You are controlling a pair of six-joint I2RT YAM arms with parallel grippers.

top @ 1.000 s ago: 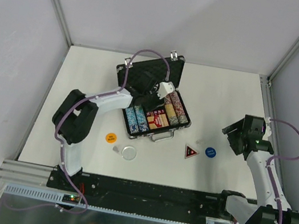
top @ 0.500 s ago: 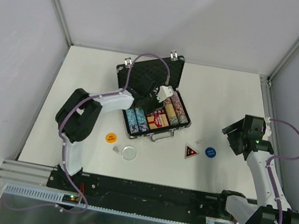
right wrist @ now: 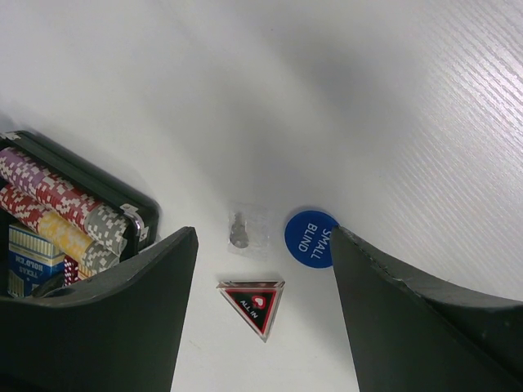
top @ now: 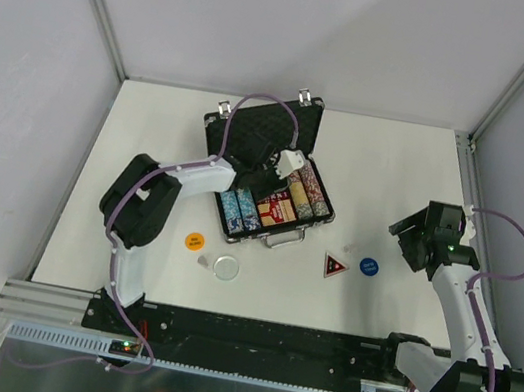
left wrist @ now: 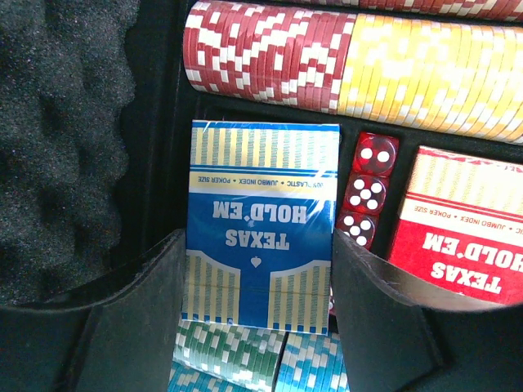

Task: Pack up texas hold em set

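The small black briefcase point(top: 279, 234) sits open in the middle of the white worktop point(top: 399, 169), its foam-lined lid point(top: 253, 134) leaning back toward the far wall. The left arm reaches over it from the near-left side, and the left end effector point(left wrist: 257, 245) is down inside the case, pinching a blue card deck point(left wrist: 261, 192) by its two long edges – one finger against each side. The deck reads "Texas Hold'em". Right beside it runs a short column of three red dice point(left wrist: 368, 192), and past the dice lies a red card deck point(left wrist: 466, 220) in its own slot. Along the far side of the decks is a row of red-and-white chips point(left wrist: 261, 53) running into yellow chips point(left wrist: 433, 77). Along the near side I can see green chips point(left wrist: 221, 351), partly covered by the blue deck's lower edge.

The right end effector point(right wrist: 263, 245) hangs above the worktop, well to the right of the case, its fingers spread with nothing between them. Below it lie a blue round button point(right wrist: 311, 238) marked "Small Blind", a red triangle point(right wrist: 253, 304) marked "All In", and just beside the button a little clear packet point(right wrist: 242, 228) with something small and metallic inside – I cannot tell what.

In front of the case, to its left, an orange round button point(top: 193, 240) and a pale round disc point(top: 226, 268) rest on the worktop, apart from each other.
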